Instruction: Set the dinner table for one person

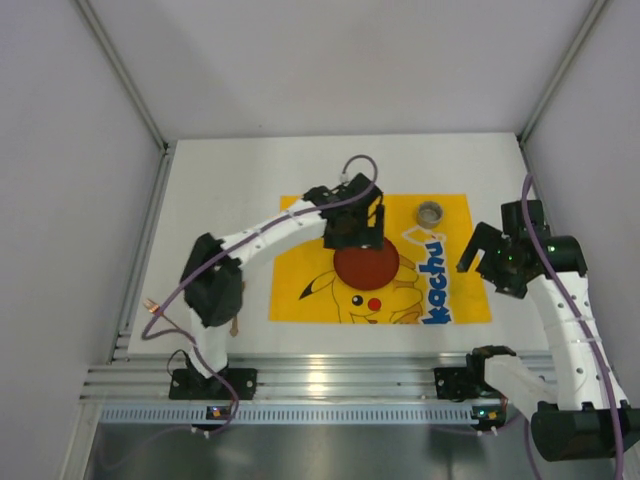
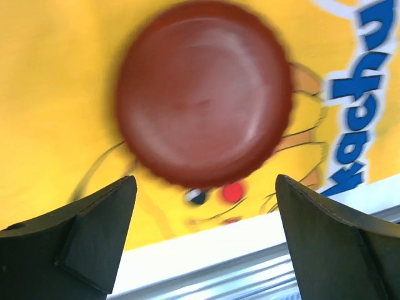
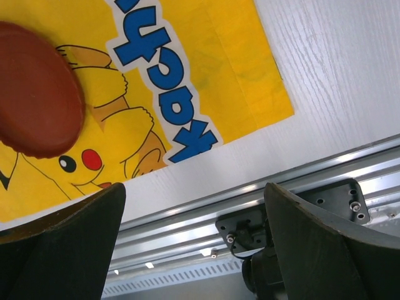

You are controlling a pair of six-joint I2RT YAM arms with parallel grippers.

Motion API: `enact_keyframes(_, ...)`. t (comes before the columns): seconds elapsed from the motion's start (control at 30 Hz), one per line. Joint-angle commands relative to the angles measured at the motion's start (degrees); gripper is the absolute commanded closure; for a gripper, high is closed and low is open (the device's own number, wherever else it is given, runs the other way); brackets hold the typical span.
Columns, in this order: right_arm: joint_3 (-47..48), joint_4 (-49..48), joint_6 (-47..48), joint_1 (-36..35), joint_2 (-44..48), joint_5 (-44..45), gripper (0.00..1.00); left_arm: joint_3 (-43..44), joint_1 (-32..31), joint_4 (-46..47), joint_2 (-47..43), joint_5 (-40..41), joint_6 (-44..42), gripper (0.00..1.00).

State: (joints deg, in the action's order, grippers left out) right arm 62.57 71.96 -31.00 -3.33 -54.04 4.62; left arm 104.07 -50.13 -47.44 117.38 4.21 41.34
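– Your left gripper (image 1: 352, 232) hangs over the upper rim of the red-brown plate (image 1: 365, 266), jaws spread wide with nothing between them. In its wrist view the fingers (image 2: 94, 231) frame the plate and seem clear of it, though that picture is blurred

– Where does the plate lie, then?

– Middle of the overhead frame, flat on the yellow mat (image 1: 300, 300), which is spread on the dinner table (image 1: 220, 200). From your left gripper it lies just toward the lower edge of the frame, almost underneath. It's round, so there's no long axis to line up with; I'd judge any approach angle serves

– And my right gripper?

– Your right gripper (image 1: 487, 262) sits at the right of the frame, just past the mat's edge and well apart from the plate. It's equally wide and empty. Your left is plainly the nearer arm

– Anything else in reach?

– One small metal cup (image 1: 431, 212), upper right of the mat, near the plate and about midway between your two grippers, with neither touching it
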Motion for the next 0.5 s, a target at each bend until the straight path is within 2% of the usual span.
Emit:
enact_keyframes(0.0, 1.24, -2.7, 0.68, -0.18, -0.1, -1.28, 0.07, -14.37, 8.69, 0.32, -20.58, 9.07, -1.09, 0.02)
enact_keyframes(0.03, 0.72, -2.97, 0.68, -0.18, -0.1, -1.72, 0.07, -25.21, 11.52, 0.94, -23.92, 8.37, -0.48, 0.05)
enact_keyframes(0.07, 0.45, -3.23, 0.59, -0.18, -0.27, -2.07, 0.07, -30.45, 14.59, 1.38, -27.17, 6.19, 0.14, 0.08)
enact_keyframes(0.1, 0.1, -3.84, 0.42, -0.1, -0.19, -2.68, 0.07, -39.73, 21.06, 1.39, -33.38, 5.12, 1.01, 0.09)
enact_keyframes(0.2, -1.04, -4.72, 0.16, -0.18, -0.45, -3.65, 0.07, -52.51, 29.35, 1.47, -44.23, 4.14, -0.29, 0.11)
enact_keyframes(0.33, -2.1, -6.13, 0.24, -0.27, -1.5, -4.27, 0.07, -57.4, 30.44, 2.34, -51.11, 2.83, 0.14, 0.12)
enact_keyframes(0.4, -1.75, -6.48, 0.33, -0.27, -2.38, -4.36, 0.08, -57.93, 31.66, -0.01, -50.85, 6.32, 5.93, 0.16)
enact_keyframes(0.47, -0.96, -6.57, 0.59, -0.36, -2.82, -4.36, 0.08, -59.07, 33.86, 0.33, -48.4, 4.94, 6.99, 0.23)
